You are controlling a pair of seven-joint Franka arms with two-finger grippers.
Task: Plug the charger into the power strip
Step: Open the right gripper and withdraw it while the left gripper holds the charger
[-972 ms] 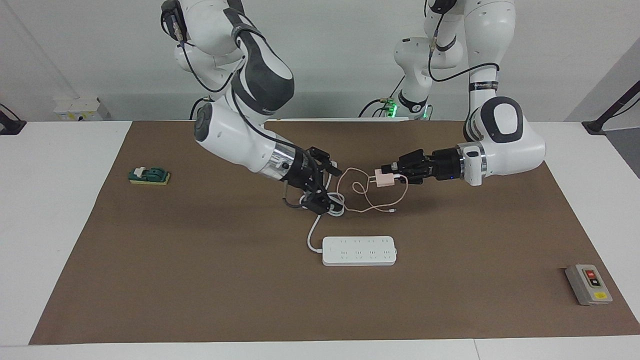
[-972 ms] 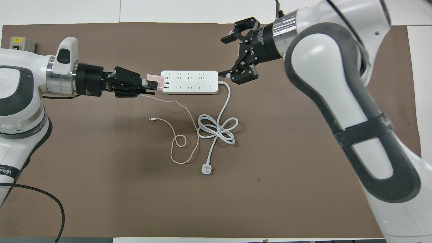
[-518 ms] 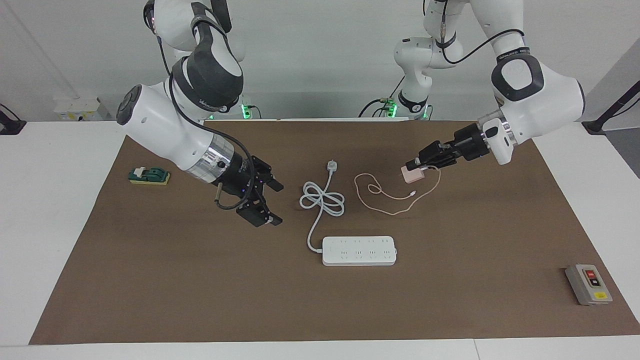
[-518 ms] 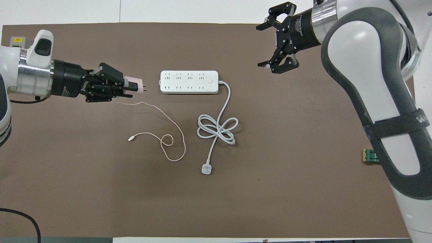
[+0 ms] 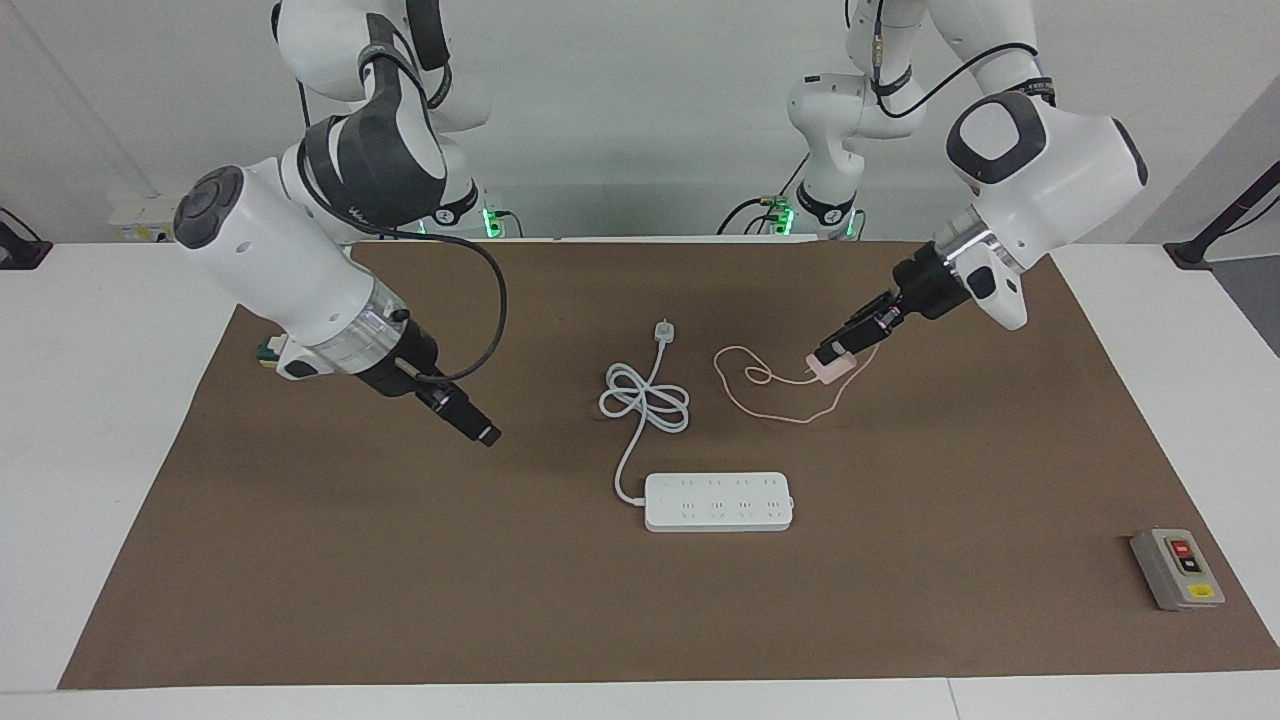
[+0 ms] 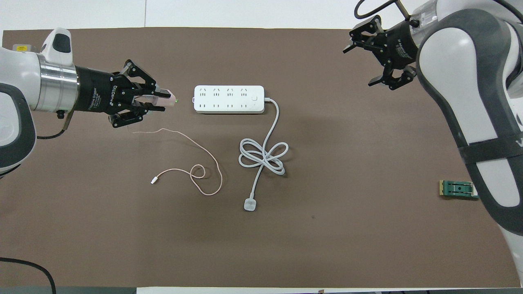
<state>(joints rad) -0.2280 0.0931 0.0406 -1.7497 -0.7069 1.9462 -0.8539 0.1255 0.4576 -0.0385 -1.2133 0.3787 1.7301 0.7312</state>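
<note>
Overhead view shows the left gripper [image 6: 161, 99] pinching the charger [image 6: 163, 94] between its fingertips, over the mat [image 6: 122, 245] at the strip's [image 6: 229, 99] short end toward the left arm's end of the desk, apart from it. From the facing view the charger [image 5: 832, 367] is held up, well clear of the mat. Its thin pink cable [image 6: 204, 163] trails off and loops on the mat, nearer the robots than the strip. The strip lies flat near the mat's middle, sockets up, none filled. Its thick white cord [image 6: 263, 155] runs toward the robots, coils in a knot-like bundle and ends in a white plug [image 6: 249, 205] lying loose. The right gripper [image 6: 382, 57], fingers spread and holding nothing, hangs over the mat toward the right arm's end. A green block [image 6: 457, 189] lies by the mat's edge at that end. A grey button box [image 5: 1177, 568] sits at the mat's far corner on the left arm's end.
</note>
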